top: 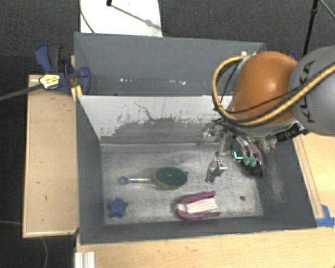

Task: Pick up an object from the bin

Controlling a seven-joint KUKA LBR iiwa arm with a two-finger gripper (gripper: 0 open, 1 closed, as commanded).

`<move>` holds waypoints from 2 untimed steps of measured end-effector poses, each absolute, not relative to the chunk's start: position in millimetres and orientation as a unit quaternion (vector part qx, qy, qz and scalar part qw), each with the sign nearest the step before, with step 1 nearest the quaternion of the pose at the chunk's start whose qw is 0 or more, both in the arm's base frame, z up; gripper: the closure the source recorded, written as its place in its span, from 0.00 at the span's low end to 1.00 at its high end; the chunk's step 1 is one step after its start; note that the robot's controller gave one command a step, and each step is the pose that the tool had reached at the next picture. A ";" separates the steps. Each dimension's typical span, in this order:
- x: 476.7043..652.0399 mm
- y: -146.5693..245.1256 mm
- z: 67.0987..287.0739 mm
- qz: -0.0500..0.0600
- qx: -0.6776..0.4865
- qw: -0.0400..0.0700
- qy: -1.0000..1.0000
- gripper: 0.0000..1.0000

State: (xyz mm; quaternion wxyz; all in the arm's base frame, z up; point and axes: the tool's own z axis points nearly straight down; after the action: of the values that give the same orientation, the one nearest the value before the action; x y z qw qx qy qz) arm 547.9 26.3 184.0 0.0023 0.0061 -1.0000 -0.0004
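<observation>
Purple oblong thing (196,206) with a white middle lies on its side at the front of the bin (89,149), right of centre on its floor and close to the front wall; it is the loose thing nearest the hand (214,173). The bin's grey metal floor is scuffed and scratched pale, and the same pale scratches run up the lower part of its back wall. The bin stands on a light wooden bench (212,253), and beyond the bench there is dark carpeted floor (11,38). Three loose things lie in the bin, one of each kind, well apart from one another. They are the purple one, one green round-headed tool (168,177) with a pale handle pointing left near the middle of the floor, and one small blue star (116,207) in the front left corner. The arm (324,94) reaches in from the right, its wrist under an orange cover (265,85) looped with yellow and black cables (223,71). The hand hangs over the right part of the bin floor, just right of the green tool's head and just behind the purple thing's right end. I cannot tell whether the hand is released or clenched, nor whether it touches the floor.
</observation>
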 end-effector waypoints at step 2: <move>553.8 114.6 71.2 0.000 0.063 0.001 -0.998 0.00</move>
State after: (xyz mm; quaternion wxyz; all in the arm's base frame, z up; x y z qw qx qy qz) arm 553.8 114.6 71.2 0.0009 0.0625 -0.9980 0.0002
